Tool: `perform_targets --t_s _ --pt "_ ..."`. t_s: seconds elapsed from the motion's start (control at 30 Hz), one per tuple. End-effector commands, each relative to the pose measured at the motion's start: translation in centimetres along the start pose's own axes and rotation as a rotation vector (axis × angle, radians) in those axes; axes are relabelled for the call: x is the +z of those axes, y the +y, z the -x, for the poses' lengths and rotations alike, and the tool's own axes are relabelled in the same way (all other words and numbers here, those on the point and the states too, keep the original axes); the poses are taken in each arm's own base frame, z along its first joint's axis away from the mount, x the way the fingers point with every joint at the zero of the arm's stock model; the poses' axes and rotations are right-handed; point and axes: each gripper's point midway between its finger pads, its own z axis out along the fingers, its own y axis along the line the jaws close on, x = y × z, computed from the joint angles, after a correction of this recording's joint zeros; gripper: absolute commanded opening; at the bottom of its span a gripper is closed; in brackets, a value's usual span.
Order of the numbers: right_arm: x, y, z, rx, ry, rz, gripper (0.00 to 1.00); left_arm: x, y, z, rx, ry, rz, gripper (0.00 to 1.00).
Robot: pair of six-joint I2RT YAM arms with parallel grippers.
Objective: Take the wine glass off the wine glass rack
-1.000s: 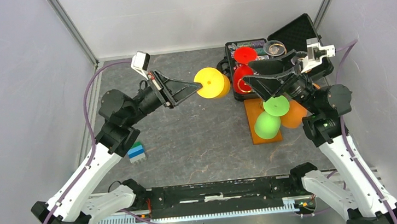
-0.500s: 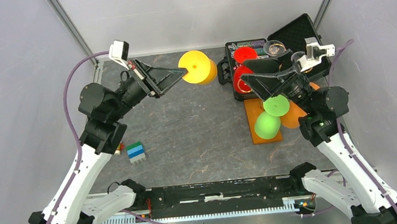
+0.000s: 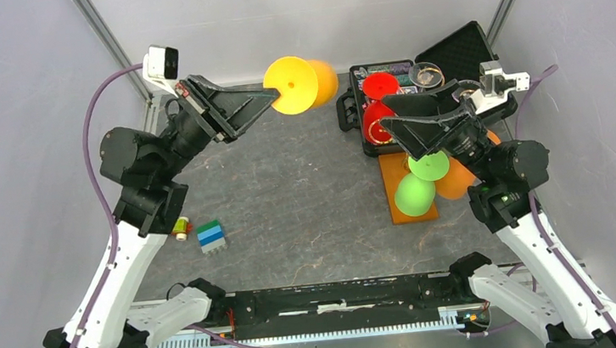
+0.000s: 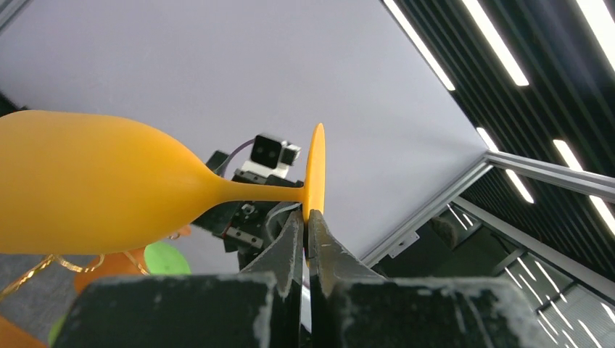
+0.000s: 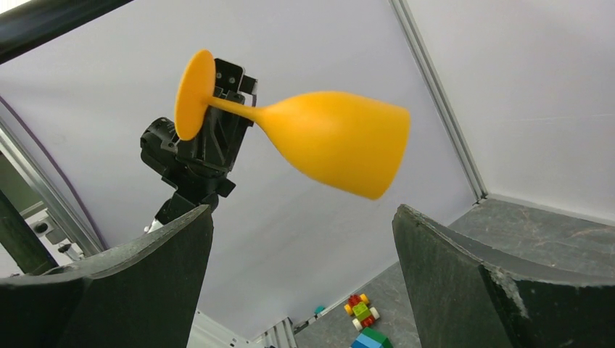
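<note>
Spanning the overhead view, a grey stone-patterned table (image 3: 307, 200) carries the gold wire wine glass rack on its orange-brown wooden base (image 3: 391, 174), at the right. A green glass (image 3: 415, 193) and an orange glass (image 3: 458, 178) hang on it. The yellow-orange plastic wine glass (image 3: 300, 83) is well apart from the rack, up in the air near the far wall. The removal itself therefore looks done (what is left, most likely, is setting the glass down somewhere).

The left gripper (image 3: 270, 101) carries it. Only the left wrist view shows how: narrow jaws pinch the edge of the glass's flat foot, with the stem lying sideways. The right wrist view shows the right gripper (image 5: 302, 210) spread wide with nothing between its jaws. Only the overhead view shows that gripper hovering above the rack.
</note>
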Motion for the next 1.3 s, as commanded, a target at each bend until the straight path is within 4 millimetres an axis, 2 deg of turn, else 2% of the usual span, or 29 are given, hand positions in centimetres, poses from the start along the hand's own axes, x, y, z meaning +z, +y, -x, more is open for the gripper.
perform_targets --t_s 0.0,0.4,0.8,1.13,1.27 --pt "0.5 1.9 1.3 0.028 -0.036 0.065 0.98 0.4 -5.2 1.4 0.011 -0.014 -0.198 0.02" --pt "1.3 3.3 1.6 0.044 -0.048 0.158 0.98 1.8 -6.4 2.5 -0.083 -0.012 -0.349 0.02" --pt "1.9 3.5 -0.4 0.166 -0.062 0.300 0.98 1.3 -8.3 3.8 -0.148 -0.061 -0.479 0.02" --pt "3.8 5.2 2.3 0.092 -0.161 0.452 0.98 -0.3 -7.9 4.6 -0.302 -0.141 -0.422 0.02" --pt "4.0 6.3 2.7 0.100 -0.176 0.555 0.98 -0.8 -7.4 4.7 -0.347 -0.165 -0.387 0.02"
